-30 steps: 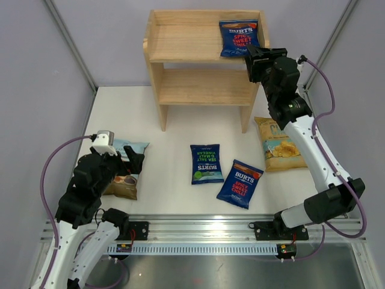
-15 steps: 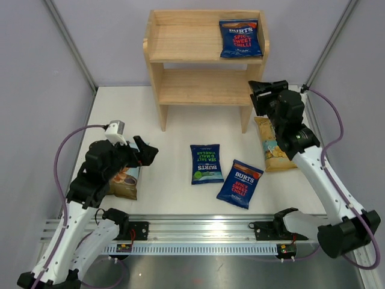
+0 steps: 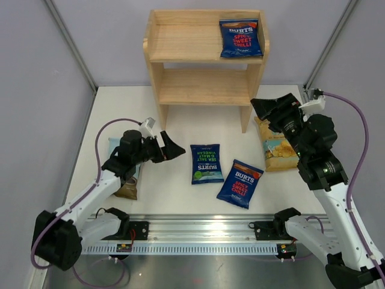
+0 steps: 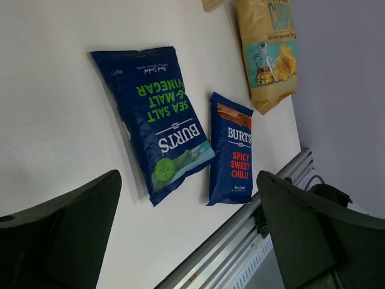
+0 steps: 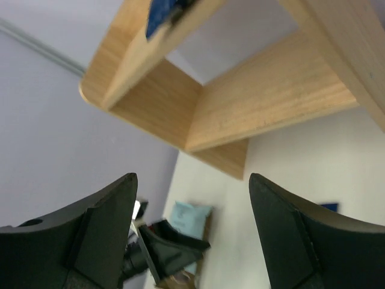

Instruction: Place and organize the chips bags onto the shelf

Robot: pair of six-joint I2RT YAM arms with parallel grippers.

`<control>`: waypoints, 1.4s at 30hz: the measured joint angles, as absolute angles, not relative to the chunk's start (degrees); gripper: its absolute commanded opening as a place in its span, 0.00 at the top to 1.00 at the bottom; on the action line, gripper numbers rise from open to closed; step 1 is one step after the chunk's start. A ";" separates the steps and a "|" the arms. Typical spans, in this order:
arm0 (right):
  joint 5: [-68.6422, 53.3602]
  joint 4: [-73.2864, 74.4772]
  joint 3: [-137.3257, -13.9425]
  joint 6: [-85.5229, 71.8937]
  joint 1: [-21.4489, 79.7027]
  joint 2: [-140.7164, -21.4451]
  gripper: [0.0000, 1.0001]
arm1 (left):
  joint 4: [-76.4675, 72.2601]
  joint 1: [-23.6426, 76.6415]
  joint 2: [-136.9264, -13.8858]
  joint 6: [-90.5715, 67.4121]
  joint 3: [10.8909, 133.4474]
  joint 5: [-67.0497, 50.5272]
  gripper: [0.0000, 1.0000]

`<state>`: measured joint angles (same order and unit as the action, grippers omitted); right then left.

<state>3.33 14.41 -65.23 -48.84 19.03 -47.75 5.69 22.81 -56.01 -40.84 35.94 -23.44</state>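
Left gripper point(image 3: 172, 147) gapes wide and empty near the green-label bag point(image 3: 206, 164); I see my right gripper point(image 3: 265, 106) spread too, holding nothing, near the yellow bag point(image 3: 278, 146). 1 red-label bag point(image 3: 239, 38) lies on the shelf point(image 3: 180, 42), on its top tier, and 4 others lie on the table point(image 3: 180, 114).

Bright, even light, faint soft shadows, wrist views slightly blurred.

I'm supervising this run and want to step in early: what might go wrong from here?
1. The open left pincer points at the green bag, which lies close beside the red bag; a grab may drag both.
2. The open right pincer hangs near the yellow bag and the shelf leg; it may bump that leg.
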 measured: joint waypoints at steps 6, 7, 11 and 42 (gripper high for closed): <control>-11.18 18.37 -59.44 -40.23 19.00 -46.15 0.15 | -3.03 25.26 -68.25 -43.13 35.94 -25.63 0.01; -13.63 18.85 -58.35 -39.53 19.00 -45.67 0.15 | -4.25 25.56 -70.17 -43.29 35.94 -25.96 0.02; -22.65 19.22 -54.96 -38.17 19.00 -44.95 0.13 | -7.88 26.22 -77.89 -43.81 35.99 -26.57 0.07; -35.11 15.68 -45.08 -37.95 19.00 -40.40 0.13 | -15.49 32.03 -101.71 -48.40 43.62 -23.44 0.98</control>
<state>-35.11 15.68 -45.08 -37.95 19.00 -40.40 -15.49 32.03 -101.71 -48.40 43.62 -23.44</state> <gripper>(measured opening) 0.870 0.071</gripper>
